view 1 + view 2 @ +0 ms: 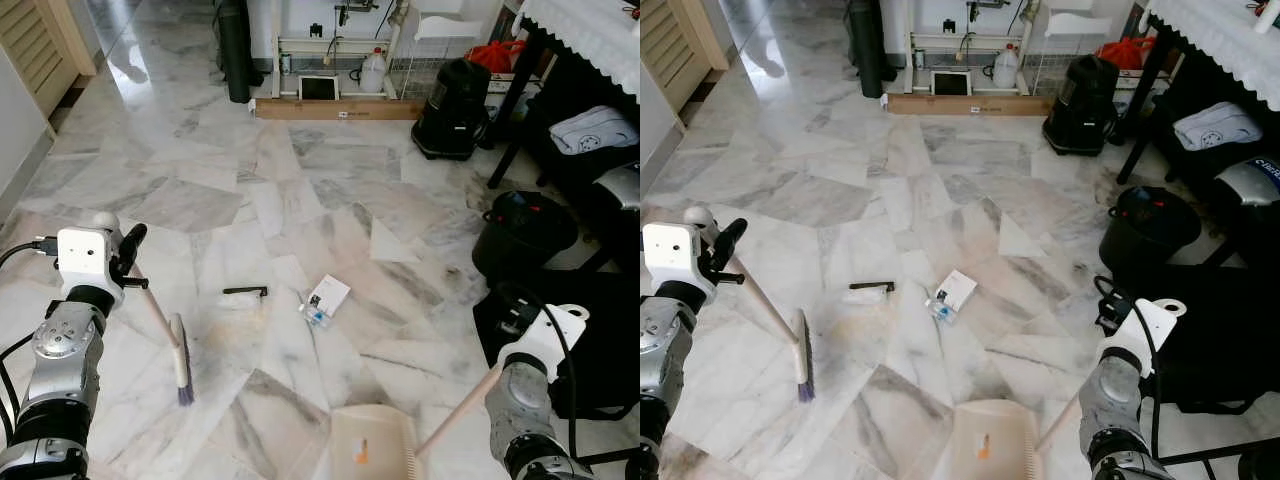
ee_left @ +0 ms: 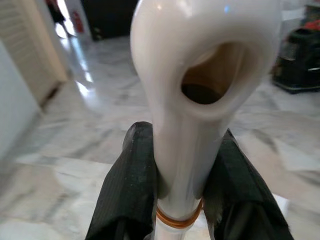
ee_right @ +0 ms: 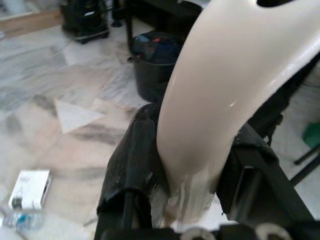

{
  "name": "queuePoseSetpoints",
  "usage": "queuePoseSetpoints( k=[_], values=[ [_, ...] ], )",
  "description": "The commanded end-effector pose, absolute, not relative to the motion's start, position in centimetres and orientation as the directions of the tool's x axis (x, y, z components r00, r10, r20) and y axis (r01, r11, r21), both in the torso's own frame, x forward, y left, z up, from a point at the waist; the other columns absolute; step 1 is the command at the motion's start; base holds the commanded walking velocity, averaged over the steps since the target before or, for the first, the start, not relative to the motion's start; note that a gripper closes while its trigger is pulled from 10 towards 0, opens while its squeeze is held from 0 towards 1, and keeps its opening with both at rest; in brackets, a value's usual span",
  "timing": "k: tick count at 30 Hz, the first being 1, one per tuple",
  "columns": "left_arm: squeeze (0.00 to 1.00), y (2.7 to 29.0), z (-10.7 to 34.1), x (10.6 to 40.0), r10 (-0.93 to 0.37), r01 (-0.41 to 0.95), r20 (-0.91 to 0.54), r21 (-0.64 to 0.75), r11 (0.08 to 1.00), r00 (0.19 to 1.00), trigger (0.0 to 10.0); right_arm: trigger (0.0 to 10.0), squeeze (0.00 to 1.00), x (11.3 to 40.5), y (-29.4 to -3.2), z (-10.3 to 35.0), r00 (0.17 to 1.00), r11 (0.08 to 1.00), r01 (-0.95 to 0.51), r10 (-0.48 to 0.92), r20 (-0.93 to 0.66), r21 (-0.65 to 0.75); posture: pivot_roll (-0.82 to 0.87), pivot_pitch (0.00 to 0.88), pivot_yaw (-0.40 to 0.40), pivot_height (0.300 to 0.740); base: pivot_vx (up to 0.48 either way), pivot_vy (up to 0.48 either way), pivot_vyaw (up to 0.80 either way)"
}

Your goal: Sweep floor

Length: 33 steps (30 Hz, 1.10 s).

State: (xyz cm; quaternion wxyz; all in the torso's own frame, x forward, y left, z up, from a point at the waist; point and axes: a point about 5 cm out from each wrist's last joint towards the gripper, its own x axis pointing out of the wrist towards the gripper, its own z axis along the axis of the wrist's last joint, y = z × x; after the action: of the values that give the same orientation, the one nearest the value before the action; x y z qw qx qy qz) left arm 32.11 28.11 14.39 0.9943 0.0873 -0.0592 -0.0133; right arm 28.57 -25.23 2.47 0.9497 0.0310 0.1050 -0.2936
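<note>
1. Marble floor (image 1: 330,190) is seen all over, and it is not clean yet.
2. A small white box (image 1: 329,295) and a little plastic bottle (image 1: 314,316) are left lying touching each other in the middle of the floor.
3. A short dark stick (image 1: 246,291) is left lying just to the left of them, with a pale crumpled bit under it.
4. The broom (image 1: 182,365) is held by the left gripper (image 2: 182,175), which is clenched around the white handle. The brush end is set on the floor, on the left, apart from the trash.
5. The dustpan (image 1: 367,440) is rested on the floor at the near edge, to the right of the broom. Its long handle is grasped tight by the right gripper (image 3: 187,165).
6. Nothing can be made out inside the dustpan, apart from a small orange mark.
7. So the job is judged to be near its start: all the trash must be brushed toward the dustpan and picked up.
</note>
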Motion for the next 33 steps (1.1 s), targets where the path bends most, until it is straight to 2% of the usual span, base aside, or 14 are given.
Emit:
queuePoseSetpoints(
  k=[1, 3, 5, 6, 8, 11, 13, 16, 18, 20, 24, 30, 33],
  values=[
    [0.0, 26.9, 14.5, 32.2, -0.122, 0.108, 0.104, 0.13, 0.986, 0.987, 10.0, 10.0, 0.0, 27.6, -25.2, 1.1, 0.795, 0.834, 0.551, -0.535, -0.287, -0.03, -0.07, 0.102, -0.06, 0.74, 0.0, 0.0, 0.0],
    [0.0, 26.6, 14.1, 32.2, -0.151, 0.142, 0.078, 0.111, 0.984, 0.985, 10.0, 10.0, 0.0, 27.4, -25.1, 0.8, 0.79, 0.834, 0.55, -0.533, -0.302, -0.032, -0.06, 0.102, -0.06, 0.74, 0.0, 0.0, 0.0],
    [0.0, 27.0, 13.3, 32.1, -0.119, 0.113, 0.06, 0.101, 0.989, 0.991, 10.0, 10.0, 0.0, 27.2, -24.9, 0.4, 0.781, 0.834, 0.55, -0.526, -0.337, -0.027, -0.07, 0.102, -0.058, 0.74, 0.0, 0.0, 0.0],
    [0.0, 27.6, 12.6, 31.9, -0.062, 0.057, 0.048, 0.109, 0.992, 0.997, 10.0, 10.0, 0.0, 27.0, -24.7, -0.1, 0.774, 0.839, 0.544, -0.512, -0.373, -0.024, -0.07, 0.098, -0.059, 0.74, 0.0, 0.0, 0.0],
    [0.0, 28.4, 11.4, 31.7, 0.028, -0.029, 0.026, 0.038, 0.999, 0.999, 10.0, 10.0, 0.0, 27.0, -24.6, -0.2, 0.775, 0.849, 0.527, -0.5, -0.388, -0.042, -0.07, 0.099, -0.063, 0.74, 0.0, 0.0, 0.0],
    [0.0, 28.8, 9.4, 31.0, 0.09, -0.088, -0.043, 0.039, 0.995, 0.995, 10.0, 10.0, 0.0, 27.2, -24.3, -0.3, 0.783, 0.862, 0.503, -0.484, -0.392, -0.06, -0.06, 0.093, -0.063, 0.74, 0.0, 0.0, 0.0],
    [0.0, 29.1, 7.9, 30.2, 0.134, -0.125, -0.102, 0.089, 0.988, 0.986, 10.0, 10.0, 0.0, 27.3, -24.2, -0.2, 0.79, 0.871, 0.486, -0.471, -0.391, -0.068, -0.06, 0.09, -0.061, 0.74, 0.0, 0.0, 0.0],
    [0.0, 29.6, 5.5, 28.6, 0.2, -0.2, -0.185, 0.016, 0.98, 0.962, 10.0, 10.0, 0.0, 27.3, -24.0, -0.3, 0.799, 0.881, 0.467, -0.459, -0.387, -0.08, -0.07, 0.084, -0.063, 0.74, 0.0, 0.0, 0.0],
    [0.0, 29.5, 4.5, 27.9, 0.213, -0.211, -0.225, 0.033, 0.977, 0.951, 10.0, 10.0, 0.0, 27.2, -23.9, -0.3, 0.803, 0.881, 0.466, -0.457, -0.382, -0.075, -0.06, 0.078, -0.062, 0.74, 0.0, 0.0, 0.0],
    [0.0, 29.3, 4.2, 27.6, 0.215, -0.217, -0.222, 0.017, 0.976, 0.951, 10.0, 10.0, 0.0, 27.2, -23.9, -0.2, 0.808, 0.882, 0.466, -0.457, -0.371, -0.071, -0.07, 0.071, -0.062, 0.74, 0.0, 0.0, 0.0],
    [0.0, 29.1, 5.6, 27.7, 0.185, -0.187, -0.091, -0.021, 0.982, 0.979, 10.0, 10.0, 0.0, 27.6, -23.7, 0.6, 0.846, 0.893, 0.446, -0.442, -0.297, -0.061, -0.07, 0.058, -0.062, 0.74, 0.0, 0.0, 0.0],
    [0.0, 29.1, 6.2, 27.8, 0.137, -0.136, -0.054, 0.026, 0.99, 0.989, 10.0, 10.0, 0.0, 27.7, -23.6, 1.0, 0.872, 0.906, 0.411, -0.422, -0.246, -0.096, -0.05, 0.041, -0.059, 0.74, 0.0, 0.0, 0.0],
    [0.0, 28.4, 7.7, 28.2, 0.089, -0.09, 0.018, 0.053, 0.995, 0.996, 10.0, 10.0, 0.0, 28.2, -24.3, 2.6, 0.893, 0.902, 0.426, -0.431, -0.128, -0.064, -0.03, 0.021, -0.067, 0.74, 0.0, 0.0, 0.0]
  ],
)
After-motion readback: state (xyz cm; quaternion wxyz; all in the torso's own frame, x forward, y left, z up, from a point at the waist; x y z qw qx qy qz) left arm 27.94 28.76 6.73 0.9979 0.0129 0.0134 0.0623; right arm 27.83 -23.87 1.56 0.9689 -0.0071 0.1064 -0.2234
